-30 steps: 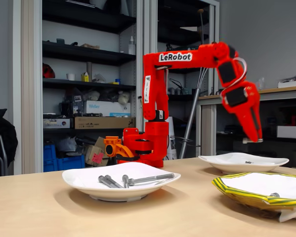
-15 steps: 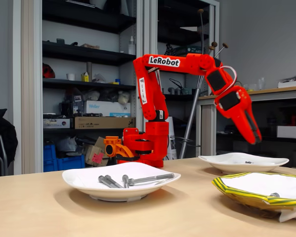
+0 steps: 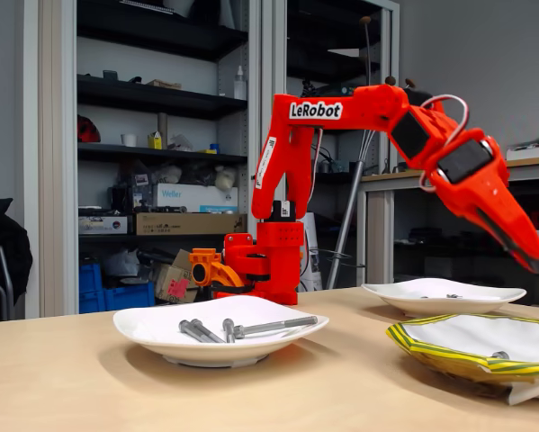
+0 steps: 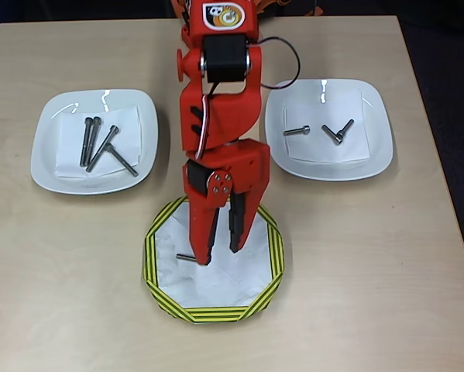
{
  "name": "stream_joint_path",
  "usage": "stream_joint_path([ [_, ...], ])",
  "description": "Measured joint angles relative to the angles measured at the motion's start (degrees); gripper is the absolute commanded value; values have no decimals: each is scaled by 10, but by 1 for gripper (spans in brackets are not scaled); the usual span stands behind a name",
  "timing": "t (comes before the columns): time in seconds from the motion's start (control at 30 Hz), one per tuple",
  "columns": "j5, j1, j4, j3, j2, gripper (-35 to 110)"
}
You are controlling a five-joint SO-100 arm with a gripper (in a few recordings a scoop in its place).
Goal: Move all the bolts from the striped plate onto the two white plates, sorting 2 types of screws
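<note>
In the overhead view my red gripper [image 4: 221,254] hangs over the striped plate [image 4: 272,240], open, with nothing between its fingers. One short bolt [image 4: 187,256] lies on that plate just left of the left fingertip. The left white plate [image 4: 49,159] holds several long bolts [image 4: 100,143]. Three short bolts [image 4: 330,135] lie on the right white plate [image 4: 371,155]. In the fixed view the gripper [image 3: 530,259] slants down above the striped plate [image 3: 431,346], where the short bolt's head [image 3: 500,355] shows. The near white plate [image 3: 152,333] carries the long bolts [image 3: 251,328].
The arm's base [image 3: 265,270] stands at the table's back middle between the white plates. The far white plate [image 3: 404,292] sits behind the striped one. Shelves and a desk stand beyond the table. Bare tabletop [image 4: 371,271] lies front left and right.
The arm has swung from above the far white plate forward and to the right, and the gripper now tilts down over the striped plate.
</note>
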Motion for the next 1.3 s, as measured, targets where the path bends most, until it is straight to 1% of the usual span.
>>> stream_joint_path([
  [0.2, -114, 14, 2, -41, -103, 12],
  [0.33, -155, 29, 14, -47, -118, 11],
  [0.47, -166, 31, 40, -51, -117, 11],
  [0.63, -181, 46, 100, -69, -117, 10],
  [1.0, -201, 71, 150, -108, -123, 5],
  [1.17, -192, 71, 197, -194, -159, 0],
  [1.3, -169, 69, 244, -272, -190, 1],
])
